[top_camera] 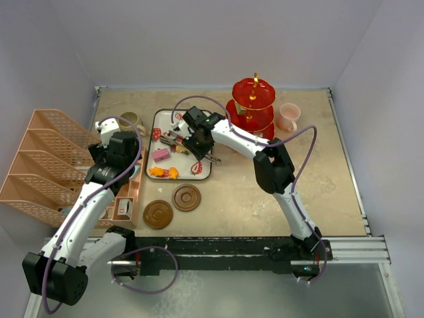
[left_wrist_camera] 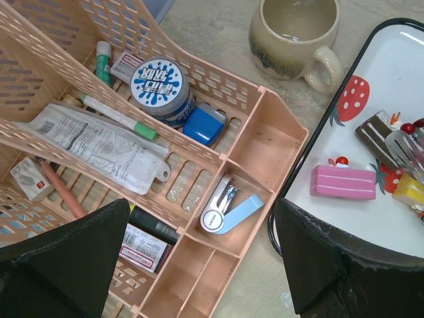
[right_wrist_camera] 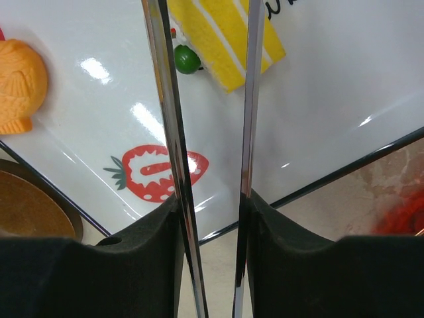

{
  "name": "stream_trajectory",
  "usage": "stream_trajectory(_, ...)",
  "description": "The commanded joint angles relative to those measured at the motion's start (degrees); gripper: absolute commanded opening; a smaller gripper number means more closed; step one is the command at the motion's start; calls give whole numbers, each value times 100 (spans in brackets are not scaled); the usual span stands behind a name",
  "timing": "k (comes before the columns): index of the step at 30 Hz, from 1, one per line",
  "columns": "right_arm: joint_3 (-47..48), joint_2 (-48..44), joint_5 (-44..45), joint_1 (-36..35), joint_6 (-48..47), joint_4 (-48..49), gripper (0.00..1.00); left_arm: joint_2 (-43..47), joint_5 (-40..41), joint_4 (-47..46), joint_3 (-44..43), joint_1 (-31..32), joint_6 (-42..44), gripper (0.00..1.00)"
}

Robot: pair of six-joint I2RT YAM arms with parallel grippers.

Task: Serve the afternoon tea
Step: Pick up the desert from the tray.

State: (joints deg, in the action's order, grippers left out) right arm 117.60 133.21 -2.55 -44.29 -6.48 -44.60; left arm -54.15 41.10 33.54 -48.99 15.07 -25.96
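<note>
Two findings: my right pincer [right_wrist_camera: 212,199] is clamped on the tweezers [right_wrist_camera: 165,119] over the yellow cake [right_wrist_camera: 225,33] on the tray [right_wrist_camera: 318,99]; my left pincer [left_wrist_camera: 199,218] stands apart. Risk: the smooth blades may let the cake slip.

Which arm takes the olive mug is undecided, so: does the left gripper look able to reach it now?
Probably yes. The left gripper is open above the peach organizer, and the olive mug stands just beyond on the tabletop, between organizer and strawberry tray, with nothing over it.
</note>
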Motion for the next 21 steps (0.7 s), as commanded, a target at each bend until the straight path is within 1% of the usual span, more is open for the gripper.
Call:
stream_trajectory(1, 157, -392, -185, -10, 69, 17, 40, 5, 11, -147, -115, 5, -2, 87)
stream_trajectory(7, 385, -375, -498, -11, -18, -105, 40, 13, 29, -141, -116, 5, -6, 88)
stream_trajectory(16, 415, -384, -375, -12, 1, -128, 40, 10, 27, -136, -122, 5, -6, 87)
stream_trajectory(19, 490, -353, -295, -9, 42, -133, 38, 12, 29, -131, -116, 5, -6, 87)
stream_trajectory(21, 536, -350, -269, -8, 75, -118, 34, 10, 29, -134, -121, 5, -9, 87)
